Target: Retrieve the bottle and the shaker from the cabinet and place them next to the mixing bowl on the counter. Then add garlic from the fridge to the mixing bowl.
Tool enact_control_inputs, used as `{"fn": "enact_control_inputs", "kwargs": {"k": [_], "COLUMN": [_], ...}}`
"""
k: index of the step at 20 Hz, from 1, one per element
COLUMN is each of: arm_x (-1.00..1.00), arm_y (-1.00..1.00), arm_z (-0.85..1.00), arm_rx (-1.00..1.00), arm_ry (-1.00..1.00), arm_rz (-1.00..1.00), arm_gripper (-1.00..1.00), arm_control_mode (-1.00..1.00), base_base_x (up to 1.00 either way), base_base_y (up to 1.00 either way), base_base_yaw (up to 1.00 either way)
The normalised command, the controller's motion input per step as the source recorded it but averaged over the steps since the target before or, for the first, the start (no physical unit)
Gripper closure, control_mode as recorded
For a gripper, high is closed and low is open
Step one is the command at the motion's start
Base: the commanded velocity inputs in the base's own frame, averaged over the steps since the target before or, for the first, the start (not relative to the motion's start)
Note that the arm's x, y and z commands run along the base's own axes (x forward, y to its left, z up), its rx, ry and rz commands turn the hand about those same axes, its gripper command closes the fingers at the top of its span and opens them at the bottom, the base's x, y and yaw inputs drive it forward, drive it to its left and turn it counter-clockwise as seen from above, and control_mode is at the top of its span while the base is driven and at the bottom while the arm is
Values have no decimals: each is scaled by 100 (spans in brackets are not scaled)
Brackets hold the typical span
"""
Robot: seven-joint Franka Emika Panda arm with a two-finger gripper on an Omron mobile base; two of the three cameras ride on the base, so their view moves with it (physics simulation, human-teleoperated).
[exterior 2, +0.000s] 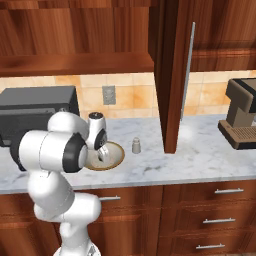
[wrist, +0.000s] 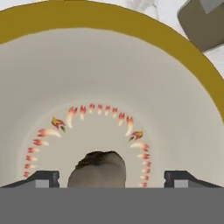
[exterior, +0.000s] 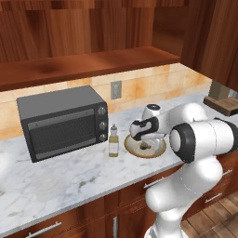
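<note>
Hovering our pincer (wrist: 112,179) wide open and empty over the mixing bowl (wrist: 109,78), we are about to grasp the garlic (wrist: 98,170) inside.

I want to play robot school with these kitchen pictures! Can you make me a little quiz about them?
1. True or false: the bottle lies tipped over.
2. What lies in the mixing bowl? A spoon; B brownish lump; C nothing.
3. Which stands on the counter nearer the open cabinet door, bottle or shaker?

Key: 1 false, it stands upright. 2 B, between the open gripper's tips. 3 The shaker.
</note>
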Motion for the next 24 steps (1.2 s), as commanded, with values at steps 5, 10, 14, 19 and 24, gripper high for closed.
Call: {"fn": "enact_control_inputs", "kwargs": {"k": [5, 10, 14, 19, 24], "arm_x": [-66, -93, -100, -100, -96], "arm_y": [-1, 0, 1, 13, 7], "arm_z": [59, 99, 100, 100, 100], "arm_rx": [0, -7, -24, -34, -19], "arm_ry": [-28, -33, -5, 2, 10], "arm_rz": [-1, -1, -4, -3, 6], "arm_gripper": [-100, -100, -100, -100, -100], "arm_control_mode": [-100, -100, -100, -100, -100], "base_base_x": [0, 0, 0, 0, 0], "base_base_y": [0, 0, 0, 0, 0], "base_base_yaw": [0, 0, 0, 0, 0]}}
